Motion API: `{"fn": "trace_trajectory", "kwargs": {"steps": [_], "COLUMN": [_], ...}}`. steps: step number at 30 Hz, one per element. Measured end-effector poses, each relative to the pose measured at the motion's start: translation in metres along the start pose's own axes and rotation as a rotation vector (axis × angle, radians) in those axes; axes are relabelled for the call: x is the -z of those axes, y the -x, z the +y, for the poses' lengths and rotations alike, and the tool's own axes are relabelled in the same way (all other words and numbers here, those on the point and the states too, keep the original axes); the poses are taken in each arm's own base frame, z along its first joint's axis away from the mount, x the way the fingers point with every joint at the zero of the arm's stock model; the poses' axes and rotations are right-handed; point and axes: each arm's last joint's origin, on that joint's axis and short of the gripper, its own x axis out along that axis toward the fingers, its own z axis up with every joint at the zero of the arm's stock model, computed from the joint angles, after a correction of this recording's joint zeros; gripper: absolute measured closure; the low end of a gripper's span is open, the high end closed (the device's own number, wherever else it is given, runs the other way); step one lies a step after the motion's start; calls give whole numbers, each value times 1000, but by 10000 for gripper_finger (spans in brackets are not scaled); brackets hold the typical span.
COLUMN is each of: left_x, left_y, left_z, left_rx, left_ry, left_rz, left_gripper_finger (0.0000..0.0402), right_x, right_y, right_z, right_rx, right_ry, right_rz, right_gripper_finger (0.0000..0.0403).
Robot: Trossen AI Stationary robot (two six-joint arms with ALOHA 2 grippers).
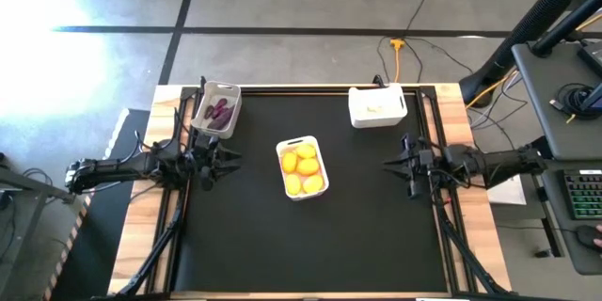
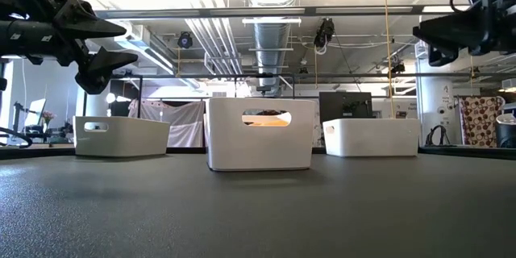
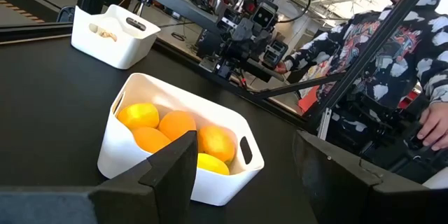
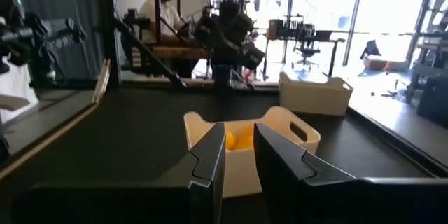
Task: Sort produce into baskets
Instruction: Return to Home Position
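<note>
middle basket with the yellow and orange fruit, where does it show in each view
High view: middle basket at the centre of the black mat.
Low view: basket dead centre.
Left wrist view: basket just beyond the left fingers.
Right wrist view: basket partly hidden behind the right fingers.
Shared landmark: the fruit inside it shows in all four.

Low view — grey basket [image 2: 121, 135] contents hidden
</note>
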Motion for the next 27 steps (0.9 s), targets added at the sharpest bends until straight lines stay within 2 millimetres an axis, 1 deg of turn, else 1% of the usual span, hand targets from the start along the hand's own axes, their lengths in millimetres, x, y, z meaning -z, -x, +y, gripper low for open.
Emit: {"fn": "trace_trajectory", "kwargs": {"steps": [27], "left_x": [0], "left_y": [0], "left_z": [0], "left_rx": [0], "left_ry": [0], "left_rz": [0], "left_gripper_finger": [184], "right_x": [3], "right_y": [-1], "right_z": [1], "right_rx": [-20], "right_ry": [-9], "right_rz": [33], "right_gripper_finger": [335]}}
